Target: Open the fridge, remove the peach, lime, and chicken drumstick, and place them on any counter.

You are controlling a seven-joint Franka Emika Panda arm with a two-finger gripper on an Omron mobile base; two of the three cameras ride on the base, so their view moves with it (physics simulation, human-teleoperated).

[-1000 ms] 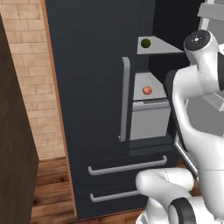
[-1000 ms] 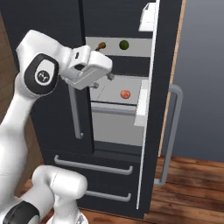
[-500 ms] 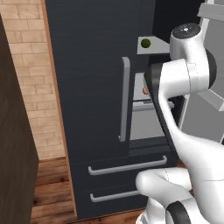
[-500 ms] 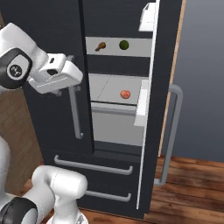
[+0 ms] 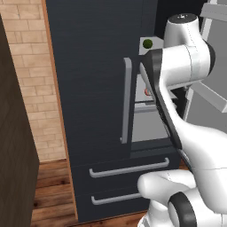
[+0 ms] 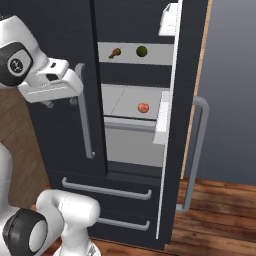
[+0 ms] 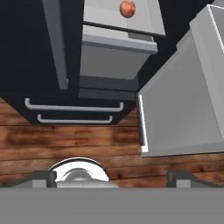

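You've got a tan brick wall (image 5: pixel 31 80) at the left of the left base view, with a thin wooden trim strip (image 5: pixel 55 111) running down beside it. A dark brown wooden cabinet (image 5: pixel 15 168) stands in front, at the near left. The floor (image 6: pixel 215 210) is reddish-brown wood planks, seen from the hand view too. At the right of the right base view you see a plain grey-blue wall (image 6: pixel 232 75). Light is even, soft.

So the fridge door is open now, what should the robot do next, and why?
Probably reach in toward the peach. The fridge's right door is swung wide, the peach sits alone on the lower shelf nearest the front, and the gripper is open and empty, off to the left of the opening.
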